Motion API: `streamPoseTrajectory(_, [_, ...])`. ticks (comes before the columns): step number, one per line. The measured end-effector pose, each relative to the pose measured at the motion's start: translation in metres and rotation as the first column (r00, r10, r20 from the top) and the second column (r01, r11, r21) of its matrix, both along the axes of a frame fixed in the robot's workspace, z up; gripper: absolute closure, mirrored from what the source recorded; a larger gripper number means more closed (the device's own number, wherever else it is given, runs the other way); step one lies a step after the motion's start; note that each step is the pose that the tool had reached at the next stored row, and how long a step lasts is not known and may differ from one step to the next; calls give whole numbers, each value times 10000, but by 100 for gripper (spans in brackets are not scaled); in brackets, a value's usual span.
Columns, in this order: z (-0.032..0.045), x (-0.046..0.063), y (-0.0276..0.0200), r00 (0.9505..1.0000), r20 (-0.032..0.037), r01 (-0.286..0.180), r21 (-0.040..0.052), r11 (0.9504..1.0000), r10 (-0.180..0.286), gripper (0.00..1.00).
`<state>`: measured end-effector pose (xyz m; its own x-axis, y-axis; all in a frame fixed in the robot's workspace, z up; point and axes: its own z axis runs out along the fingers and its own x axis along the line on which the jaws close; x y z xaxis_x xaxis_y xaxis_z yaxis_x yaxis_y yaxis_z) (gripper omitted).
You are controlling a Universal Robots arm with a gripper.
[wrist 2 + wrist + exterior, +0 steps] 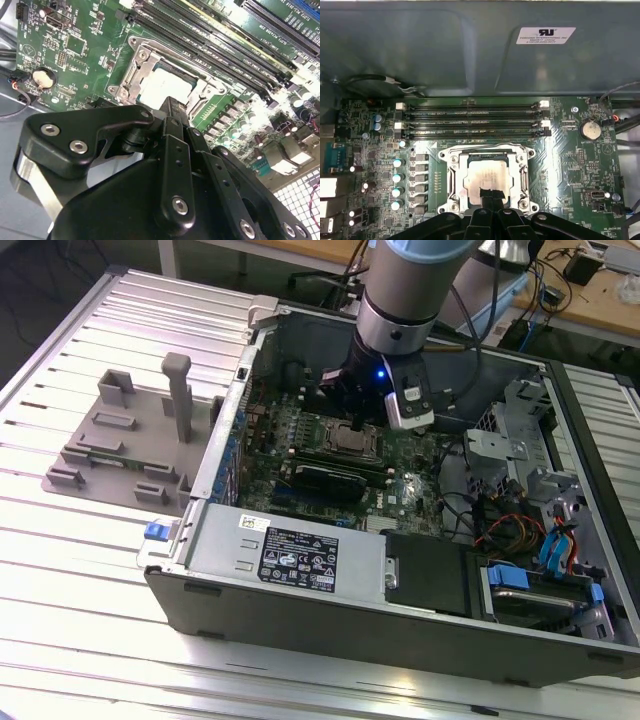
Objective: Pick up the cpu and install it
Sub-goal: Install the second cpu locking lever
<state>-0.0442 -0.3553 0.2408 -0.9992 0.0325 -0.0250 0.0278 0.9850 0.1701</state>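
Observation:
The cpu point(487, 176) lies flat in the motherboard socket, its silver top showing inside the metal frame point(451, 170). In the second wrist view the cpu point(161, 84) sits just beyond the black fingertips. My gripper point(492, 195) hangs right over the near edge of the chip, its fingers drawn together into one narrow tip with nothing between them. In the second wrist view the gripper point(172, 106) overlaps the chip's edge. From the exterior view the gripper point(356, 412) reaches down into the open computer case above the cpu point(352, 441).
Long memory slots point(470, 120) run beside the socket, with a coin battery point(591, 130) off to one side. In the exterior view a grey fixture point(130, 435) stands on the table at the left, and the power supply point(290, 555) and drive bay point(540, 575) line the case's front.

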Motion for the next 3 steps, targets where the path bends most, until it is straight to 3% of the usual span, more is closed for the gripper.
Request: streamPoseTrajectory(3, [0, 0, 0, 10000, 0, 0, -12, 10000, 0, 89])
